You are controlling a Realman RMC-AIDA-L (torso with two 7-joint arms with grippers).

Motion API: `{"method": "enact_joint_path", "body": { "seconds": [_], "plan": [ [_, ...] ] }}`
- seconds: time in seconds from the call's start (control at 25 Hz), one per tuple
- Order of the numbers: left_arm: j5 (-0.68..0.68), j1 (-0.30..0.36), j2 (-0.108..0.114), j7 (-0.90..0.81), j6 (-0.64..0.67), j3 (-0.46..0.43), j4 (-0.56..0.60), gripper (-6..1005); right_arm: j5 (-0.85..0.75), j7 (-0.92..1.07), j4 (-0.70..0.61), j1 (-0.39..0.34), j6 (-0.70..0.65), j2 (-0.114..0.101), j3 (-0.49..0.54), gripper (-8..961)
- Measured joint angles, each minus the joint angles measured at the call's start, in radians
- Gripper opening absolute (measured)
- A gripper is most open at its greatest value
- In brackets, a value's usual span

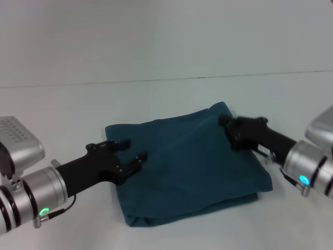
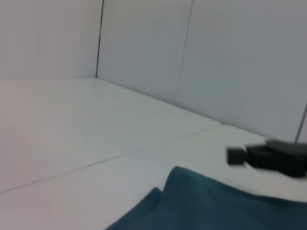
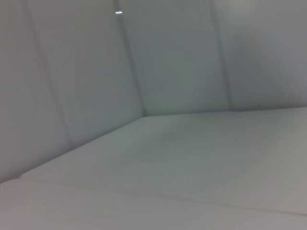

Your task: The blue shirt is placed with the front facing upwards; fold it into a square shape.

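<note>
- Shirt lies folded, roughly square.
- Left gripper hovers spread at its left edge; lift clear without snagging.
- Right gripper over far corner; jaws unclear.

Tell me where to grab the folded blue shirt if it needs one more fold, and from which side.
Probably the far right corner of the blue shirt, where the right gripper sits: that corner stands slightly raised, and the fingers are already over it from the right, though whether they are open or closed is unclear. The near edge shows stacked layers, harder to take cleanly. The left gripper, fingers open, hovers at the left edge and could take the far left corner likewise.
</note>
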Motion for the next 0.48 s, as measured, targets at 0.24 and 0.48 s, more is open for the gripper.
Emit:
{"method": "enact_joint_path", "body": {
  "seconds": [0.24, 0.48],
  "plan": [
    [-0.005, 0.030, -0.001, 0.010, 0.003, -0.003, -0.029, 537, -0.019, -0.017, -0.020, -0.103, -0.081, 0.000, -0.044, 17],
    [-0.005, 0.030, -0.002, 0.010, 0.003, -0.003, -0.025, 537, -0.020, -0.077, 0.034, -0.140, -0.010, 0.006, -0.075, 21]
  ]
}}
